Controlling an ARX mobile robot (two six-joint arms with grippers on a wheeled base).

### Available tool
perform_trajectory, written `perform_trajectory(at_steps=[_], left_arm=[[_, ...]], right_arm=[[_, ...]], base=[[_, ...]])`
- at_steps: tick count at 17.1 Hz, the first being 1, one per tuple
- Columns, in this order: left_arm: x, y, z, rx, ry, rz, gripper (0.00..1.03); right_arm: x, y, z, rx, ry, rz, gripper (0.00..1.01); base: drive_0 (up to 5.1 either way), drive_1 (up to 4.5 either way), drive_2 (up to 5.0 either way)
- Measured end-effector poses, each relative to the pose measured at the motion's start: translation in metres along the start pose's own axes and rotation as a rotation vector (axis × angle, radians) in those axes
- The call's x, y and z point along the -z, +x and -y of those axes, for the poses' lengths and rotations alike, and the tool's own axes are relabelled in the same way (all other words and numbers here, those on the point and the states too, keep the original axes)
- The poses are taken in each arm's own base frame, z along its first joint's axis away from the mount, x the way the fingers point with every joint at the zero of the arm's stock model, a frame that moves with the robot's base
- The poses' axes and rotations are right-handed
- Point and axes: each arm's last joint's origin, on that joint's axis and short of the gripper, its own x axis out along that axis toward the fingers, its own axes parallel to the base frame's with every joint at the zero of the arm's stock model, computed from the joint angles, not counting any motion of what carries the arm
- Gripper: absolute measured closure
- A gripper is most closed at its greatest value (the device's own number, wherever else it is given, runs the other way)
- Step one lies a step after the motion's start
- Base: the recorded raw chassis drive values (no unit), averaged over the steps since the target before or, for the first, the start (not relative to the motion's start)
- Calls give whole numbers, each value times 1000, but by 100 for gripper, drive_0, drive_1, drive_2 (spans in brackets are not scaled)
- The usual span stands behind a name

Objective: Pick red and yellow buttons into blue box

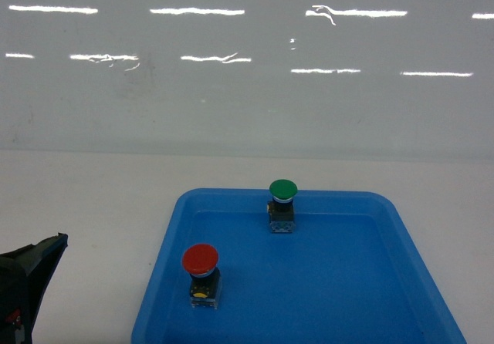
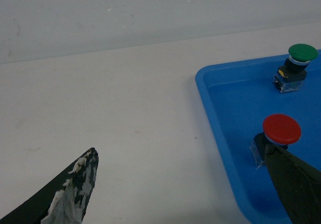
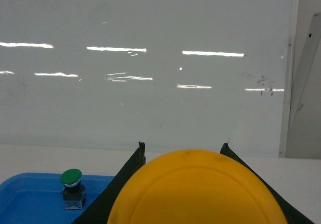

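A shallow blue tray (image 1: 409, 244) with rounded corners is seen resting on the white surface (image 1: 85, 197) in the head view. Two push-button switches stand upright in it: the red button (image 1: 201, 261) on its black-and-clear base near the tray's front left side, and a green-capped switch (image 1: 282, 190) close to the far rim, well apart from the red one. In the left wrist view, the left claw (image 2: 185, 184) is shown spread open, with one worn dark finger (image 2: 75, 184) over the bare surface and the other finger (image 2: 296, 184) overlapping the tray and the red button (image 2: 281, 128) only in this view; the claw is well above the table, clear of the button. Nothing is held between these fingers. In the right wrist view, the yellow button (image 3: 195, 189) fills the lower frame, its domed cap clamped between the two dark fingers (image 3: 131, 170) of the right claw (image 3: 183, 151), which is closed on it. The green-capped switch (image 3: 71, 179) and a corner of the tray (image 3: 25, 199) are visible below and to the left. The blue box is this tray, shown in all of the views.
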Motion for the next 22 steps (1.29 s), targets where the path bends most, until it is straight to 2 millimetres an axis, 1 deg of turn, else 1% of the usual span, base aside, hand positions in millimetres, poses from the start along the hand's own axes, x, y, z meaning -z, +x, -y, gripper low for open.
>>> perform_trajectory(at_steps=[3, 5, 6, 15, 18, 20, 22], left_arm=[[0, 0, 0, 0, 0, 0, 5], [0, 0, 0, 0, 0, 0, 5], [0, 0, 0, 0, 0, 0, 5], [1, 2, 2, 10, 2, -8, 5], [4, 18, 9, 55, 4, -69, 5], [-7, 34, 12, 93, -21, -83, 5], [-23, 53, 16, 136, -51, -94, 5]], right_arm=[[-15, -26, 3, -8, -27, 16, 62], [-18, -44, 6, -4, -42, 14, 62], [-19, -49, 8, -2, -43, 25, 62], [-17, -51, 9, -1, -57, 10, 62], [-17, -51, 9, -1, -57, 10, 62], [-17, -51, 9, -1, -57, 10, 62], [-17, -51, 9, -1, -57, 10, 62]], base=[[0, 0, 0], [0, 0, 0], [0, 0, 0], [0, 0, 0], [0, 0, 0], [0, 0, 0], [0, 0, 0]])
